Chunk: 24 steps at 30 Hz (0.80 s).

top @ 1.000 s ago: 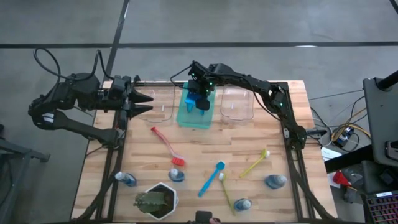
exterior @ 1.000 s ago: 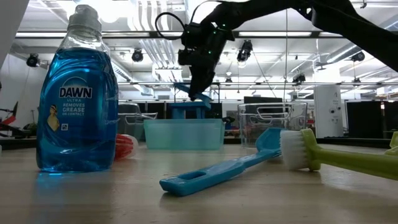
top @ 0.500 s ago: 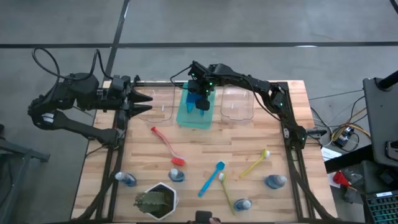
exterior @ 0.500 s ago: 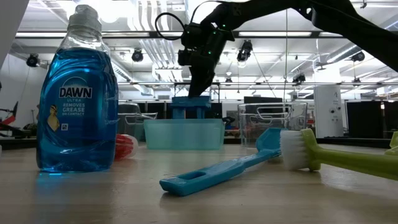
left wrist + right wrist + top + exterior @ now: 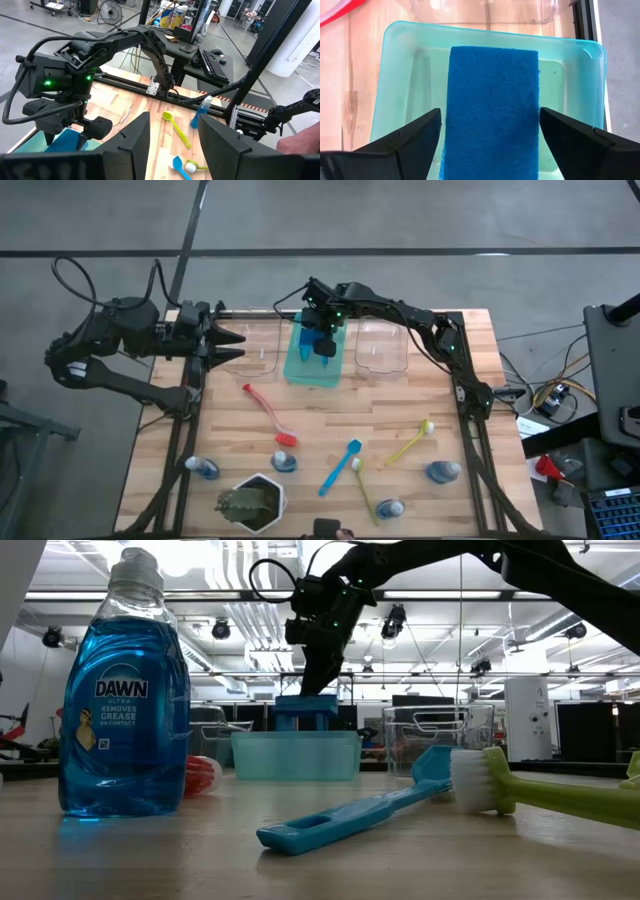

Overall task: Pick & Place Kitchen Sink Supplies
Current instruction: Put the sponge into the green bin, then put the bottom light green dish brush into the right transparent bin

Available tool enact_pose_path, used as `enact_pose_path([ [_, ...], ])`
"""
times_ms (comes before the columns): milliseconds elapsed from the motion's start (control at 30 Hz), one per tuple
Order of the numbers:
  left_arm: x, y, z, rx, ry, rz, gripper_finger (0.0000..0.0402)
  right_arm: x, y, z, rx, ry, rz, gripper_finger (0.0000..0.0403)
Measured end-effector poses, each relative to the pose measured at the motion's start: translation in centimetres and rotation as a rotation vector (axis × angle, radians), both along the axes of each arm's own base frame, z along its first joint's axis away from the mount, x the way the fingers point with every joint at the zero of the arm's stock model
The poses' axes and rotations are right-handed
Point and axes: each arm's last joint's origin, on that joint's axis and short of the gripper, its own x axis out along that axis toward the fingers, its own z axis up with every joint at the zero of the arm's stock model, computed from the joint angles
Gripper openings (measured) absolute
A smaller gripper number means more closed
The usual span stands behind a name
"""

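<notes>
So right tool [image 5: 490, 135] is spread over the sponge [image 5: 492, 107] in the green tray [image 5: 570, 55] — drop looks done, next grab a brush [image 5: 270, 415].

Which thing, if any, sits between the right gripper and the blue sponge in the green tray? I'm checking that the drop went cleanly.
Nothing visible does. The right gripper hangs directly over the blue sponge, jaws open to either side of it, and the sponge sits above the rim on another blue thing in the green tray.

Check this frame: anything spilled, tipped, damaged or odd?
Nothing stands out. The blue sponge sits above the rim on another blue thing in the green tray, right claw open above it. Brushes and bottles lie scattered on the table, awaiting pickup.
</notes>
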Motion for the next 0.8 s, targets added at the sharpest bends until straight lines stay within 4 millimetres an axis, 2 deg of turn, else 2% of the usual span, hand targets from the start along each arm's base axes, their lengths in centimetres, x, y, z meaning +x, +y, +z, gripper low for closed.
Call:
enact_pose_path([
  [533,-0.07,0.0,0.02,0.001,-0.002,-0.001,0.0159,-0.02,-0.04,0.05,-0.01,0.003,-0.013,0.0341],
  [800,-0.14,0.0,0.04,0.002,-0.004,-0.001,0.0159,-0.27,-0.13,0.75,-0.044,0.007,-0.036,0.0354],
])
